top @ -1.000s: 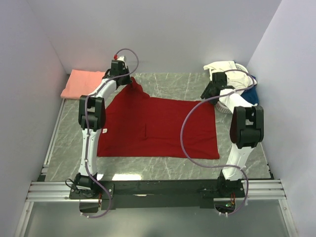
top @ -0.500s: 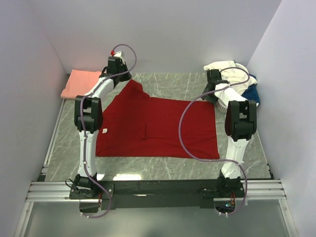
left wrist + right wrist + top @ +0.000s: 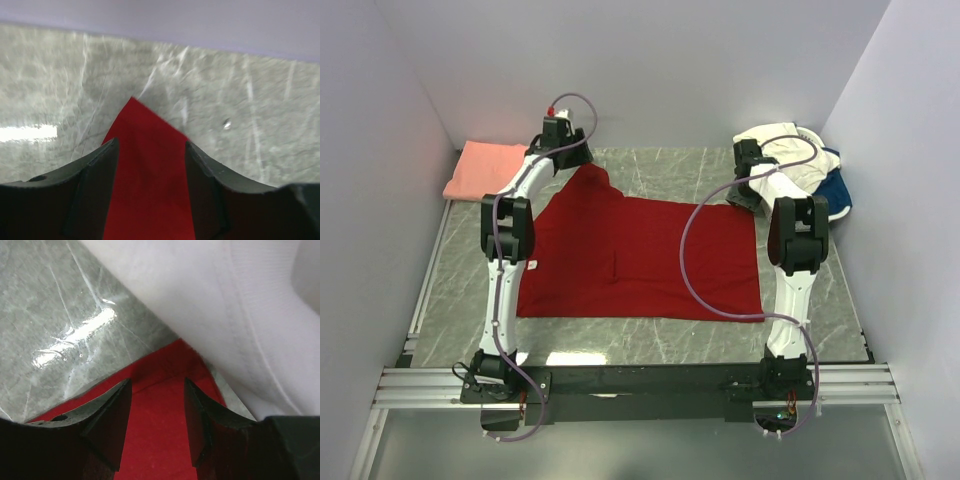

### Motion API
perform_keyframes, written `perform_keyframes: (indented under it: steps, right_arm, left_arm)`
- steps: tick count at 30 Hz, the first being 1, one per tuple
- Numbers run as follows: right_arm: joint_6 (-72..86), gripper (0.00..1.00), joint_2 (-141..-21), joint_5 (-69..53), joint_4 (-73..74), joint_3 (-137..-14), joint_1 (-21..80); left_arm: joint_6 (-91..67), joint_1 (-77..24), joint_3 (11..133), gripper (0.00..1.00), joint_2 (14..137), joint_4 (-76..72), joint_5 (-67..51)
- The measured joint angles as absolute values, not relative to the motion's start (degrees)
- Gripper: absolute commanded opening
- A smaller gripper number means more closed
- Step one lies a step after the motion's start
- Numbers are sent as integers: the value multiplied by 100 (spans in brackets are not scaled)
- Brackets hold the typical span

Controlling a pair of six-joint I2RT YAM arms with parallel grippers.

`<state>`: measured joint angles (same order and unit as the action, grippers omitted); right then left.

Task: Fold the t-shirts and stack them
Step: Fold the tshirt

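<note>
A deep red t-shirt [image 3: 640, 255] lies spread flat across the middle of the marble table [image 3: 650, 335]. My left gripper [image 3: 578, 162] hovers at its far left corner. In the left wrist view the jaws of that gripper [image 3: 151, 145] stand apart, and the pointed red corner [image 3: 147, 170] lies loose on the table between them. My right gripper [image 3: 745, 193] is at the shirt's far right corner. In the right wrist view it [image 3: 156, 385] is open over the red cloth [image 3: 160, 440], close beside a white t-shirt [image 3: 225, 305].
A folded salmon pink t-shirt [image 3: 485, 168] lies at the far left corner of the table. A crumpled cream-white t-shirt [image 3: 788, 148] and a blue one [image 3: 835, 192] are heaped at the far right against the wall. Walls close in on three sides.
My left gripper has opened and let go of the red shirt's far left corner, which now lies flat. The right arm has swung its elbow inward, its gripper staying open at the far right corner.
</note>
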<state>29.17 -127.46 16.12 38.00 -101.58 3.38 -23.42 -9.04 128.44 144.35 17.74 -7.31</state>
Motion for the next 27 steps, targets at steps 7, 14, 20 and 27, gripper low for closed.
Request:
perform_keyframes:
  steps: [7, 14, 20, 27]
  right_arm:
    - [2880, 53, -12744, 1649, 3828, -10158, 338]
    - [2847, 53, -12744, 1647, 3852, -10158, 338]
    - [2823, 53, -12744, 1629, 3859, -10158, 338]
    - [2808, 53, -12744, 1535, 3859, -10156, 333]
  left_arm:
    - [-2392, -899, 12866, 61, 14809, 1907, -770]
    - [-2532, -899, 12886, 47, 14814, 1938, -790]
    - [-2679, -899, 12879, 22, 14873, 1905, -956]
    - [-2716, -897, 12711, 24, 14881, 1693, -1098]
